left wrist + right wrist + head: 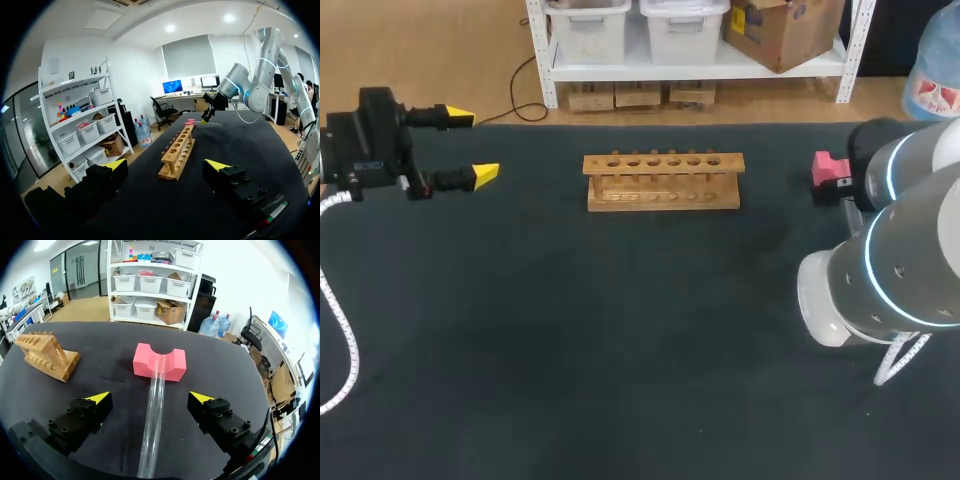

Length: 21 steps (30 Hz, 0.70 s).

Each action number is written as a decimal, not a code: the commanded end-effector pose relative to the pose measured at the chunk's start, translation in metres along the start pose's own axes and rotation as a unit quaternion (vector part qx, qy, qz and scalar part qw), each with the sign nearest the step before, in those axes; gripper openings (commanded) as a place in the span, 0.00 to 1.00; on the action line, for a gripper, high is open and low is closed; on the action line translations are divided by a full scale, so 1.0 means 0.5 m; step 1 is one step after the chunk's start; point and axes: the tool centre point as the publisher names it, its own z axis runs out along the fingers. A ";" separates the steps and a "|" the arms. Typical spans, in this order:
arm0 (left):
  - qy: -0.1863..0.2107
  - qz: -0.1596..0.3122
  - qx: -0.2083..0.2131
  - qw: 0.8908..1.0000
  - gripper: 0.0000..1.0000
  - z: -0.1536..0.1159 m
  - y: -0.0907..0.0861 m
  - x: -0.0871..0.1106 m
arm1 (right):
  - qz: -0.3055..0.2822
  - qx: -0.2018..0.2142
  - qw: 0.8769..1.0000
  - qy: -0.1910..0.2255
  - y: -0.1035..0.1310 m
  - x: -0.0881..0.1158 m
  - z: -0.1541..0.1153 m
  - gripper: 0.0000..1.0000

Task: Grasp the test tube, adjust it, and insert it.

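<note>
Your left gripper point(470, 146) hangs wide open and empty, left of the wooden rack point(663, 181). Your right gripper point(150, 398) is spread wide too, straddling the test tube point(154, 412) without touching it. The tube is clear and thin, one end resting on a pink block point(159, 361). It is likely light, stiff, slick and brittle, so pinch it gently mid-length.

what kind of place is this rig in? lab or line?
Probably a robotics lab test bench, not a production line. A black-covered table carries a small practice setup: a wooden test tube rack with empty holes, and a clear test tube lying with one end at a pink block.
</note>
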 end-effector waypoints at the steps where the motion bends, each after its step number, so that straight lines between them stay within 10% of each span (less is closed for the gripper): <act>1: -0.003 0.002 -0.004 1.000 1.00 0.001 -0.002 0.004 | 0.000 -0.006 1.000 0.003 -0.007 -0.001 0.009 1.00; 13: -0.003 0.002 -0.004 1.000 1.00 0.001 -0.002 0.004 | 0.003 -0.007 1.000 0.020 -0.007 0.008 0.031 1.00; 21: -0.003 0.002 -0.004 1.000 1.00 0.001 -0.002 0.004 | 0.007 -0.010 0.999 0.030 -0.012 0.014 0.040 0.80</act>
